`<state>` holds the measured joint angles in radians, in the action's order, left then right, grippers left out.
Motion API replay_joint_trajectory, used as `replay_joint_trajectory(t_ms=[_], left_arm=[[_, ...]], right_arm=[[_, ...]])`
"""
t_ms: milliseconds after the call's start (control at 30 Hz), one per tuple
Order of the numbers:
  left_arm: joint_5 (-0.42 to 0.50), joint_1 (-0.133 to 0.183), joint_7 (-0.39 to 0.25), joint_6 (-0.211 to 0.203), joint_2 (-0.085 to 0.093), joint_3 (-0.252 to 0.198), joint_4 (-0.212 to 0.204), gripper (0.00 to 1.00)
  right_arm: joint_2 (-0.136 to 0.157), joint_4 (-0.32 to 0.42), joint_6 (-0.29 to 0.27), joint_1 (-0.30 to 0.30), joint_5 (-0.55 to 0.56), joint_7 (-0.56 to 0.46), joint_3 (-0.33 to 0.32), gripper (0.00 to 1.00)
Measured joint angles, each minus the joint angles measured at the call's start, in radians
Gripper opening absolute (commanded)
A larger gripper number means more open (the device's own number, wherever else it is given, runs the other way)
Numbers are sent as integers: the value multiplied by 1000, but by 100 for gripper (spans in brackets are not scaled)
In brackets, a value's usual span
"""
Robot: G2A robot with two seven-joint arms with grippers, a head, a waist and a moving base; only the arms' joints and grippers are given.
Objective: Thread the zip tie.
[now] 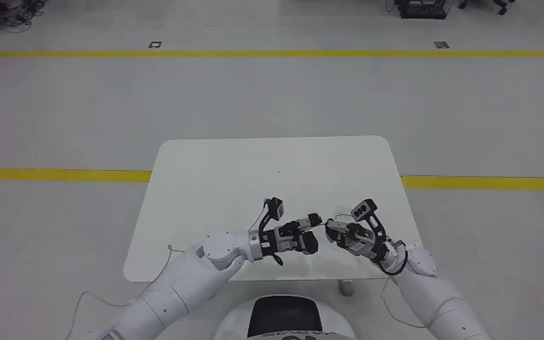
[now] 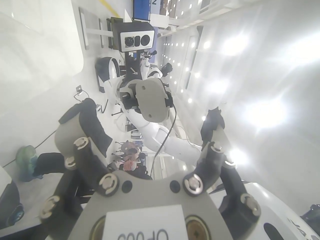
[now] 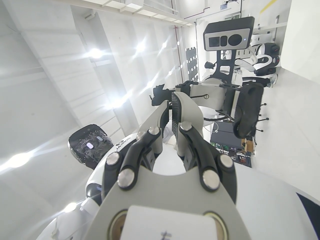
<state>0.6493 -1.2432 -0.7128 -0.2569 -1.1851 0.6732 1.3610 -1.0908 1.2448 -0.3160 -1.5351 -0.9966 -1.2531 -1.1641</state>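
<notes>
Guessing the threading could miss, since left gripper (image 2: 145, 111) gapes wide open, right gripper (image 3: 169, 99) sits pinched shut, and the zip tie is too thin to spot.

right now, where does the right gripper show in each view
top view: right gripper over the table, facing the left gripper.
left wrist view: right gripper facing the camera, past the open left gripper.
right wrist view: right gripper nearest the camera, shut.
shared landmark: the white table.

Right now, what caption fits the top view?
The open left gripper and right gripper face each other over a white table.
</notes>
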Motion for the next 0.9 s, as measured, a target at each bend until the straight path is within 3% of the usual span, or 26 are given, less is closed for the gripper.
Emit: replay_joint_trajectory(t_ms=[900], left_arm=[[-4,1,-6,3,-8,4,-12,100]], right_arm=[[-13,0,6,-8,1,-28,-21,0]])
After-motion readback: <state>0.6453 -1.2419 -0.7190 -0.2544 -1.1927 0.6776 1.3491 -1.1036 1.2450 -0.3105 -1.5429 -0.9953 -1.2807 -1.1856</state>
